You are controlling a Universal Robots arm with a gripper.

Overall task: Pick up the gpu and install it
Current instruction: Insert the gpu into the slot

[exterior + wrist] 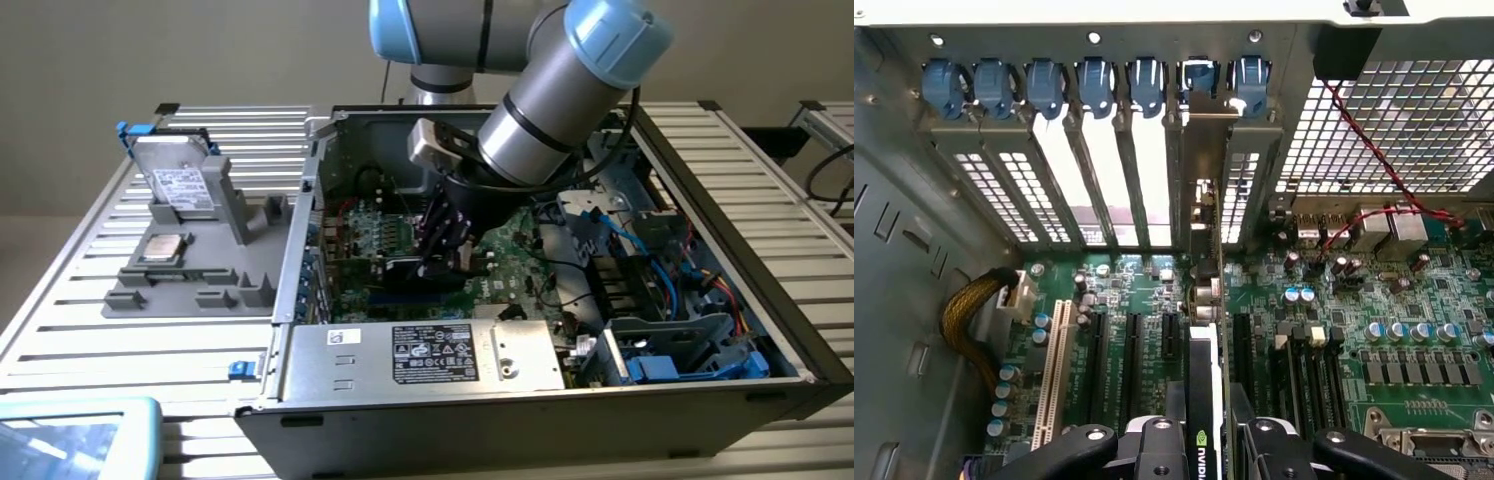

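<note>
Fingers (pixel 1154 448) clamped on gpu (pixel 1201 385). Card upright, edge-on over motherboard (pixel 1124 290) slot, bracket (pixel 1199 200) against rear panel openings. Seating unconfirmed. Risk: card edge offset from slot, or bracket snagging divider; downward press would then strain card, connector.

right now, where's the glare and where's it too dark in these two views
Wrist view: the open slots at the back of the case are blown out white by backlight, while the graphics card looks dark. Exterior view: the arm shadows the motherboard beneath it.
</note>
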